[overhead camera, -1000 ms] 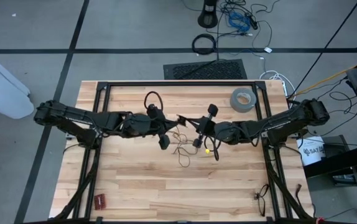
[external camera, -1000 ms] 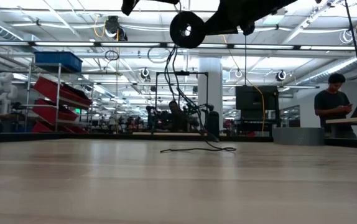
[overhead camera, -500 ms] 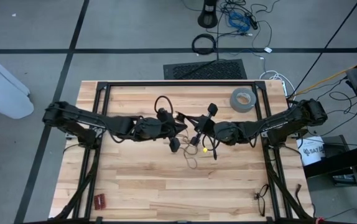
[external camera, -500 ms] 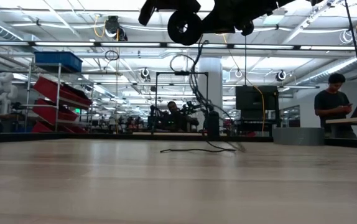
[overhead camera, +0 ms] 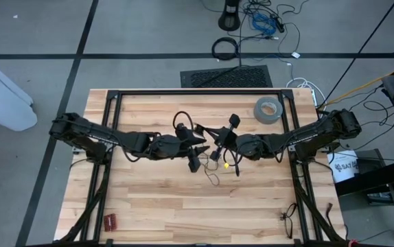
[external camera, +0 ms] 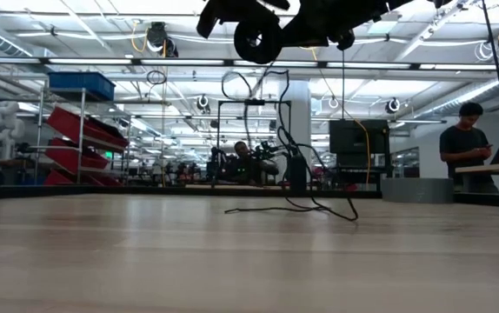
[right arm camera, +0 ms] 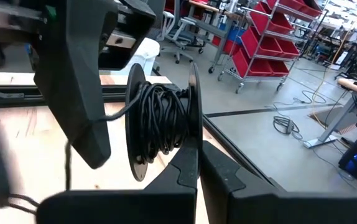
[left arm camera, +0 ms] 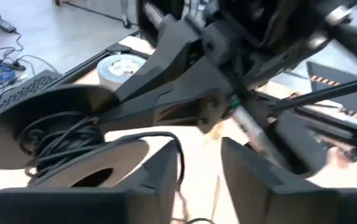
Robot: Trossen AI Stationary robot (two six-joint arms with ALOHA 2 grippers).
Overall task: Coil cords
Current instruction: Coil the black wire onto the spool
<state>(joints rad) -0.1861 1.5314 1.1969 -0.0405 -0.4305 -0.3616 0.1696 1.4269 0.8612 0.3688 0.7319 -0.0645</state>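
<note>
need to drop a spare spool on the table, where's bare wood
Free: the near strip of the table, between the red block and the glasses. Crowded: the middle, where the left gripper and right gripper meet over the loose cord; the tape roll fills one far corner.

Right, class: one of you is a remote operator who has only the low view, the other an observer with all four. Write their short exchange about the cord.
Operator: I see a spool up top and cord trailing down to the table. What holds the spool?
Observer: The right gripper, shut on one of its flanges.
Operator: Is any cord wound on it?
Observer: Yes, the right wrist view shows black turns round its core.
Operator: And the left gripper?
Observer: The left gripper is next to the spool with its fingers apart. I cannot tell whether cord runs between them.
Operator: Anything else on the table?
Observer: A grey tape roll at the far right corner, apart from both arms.
</note>
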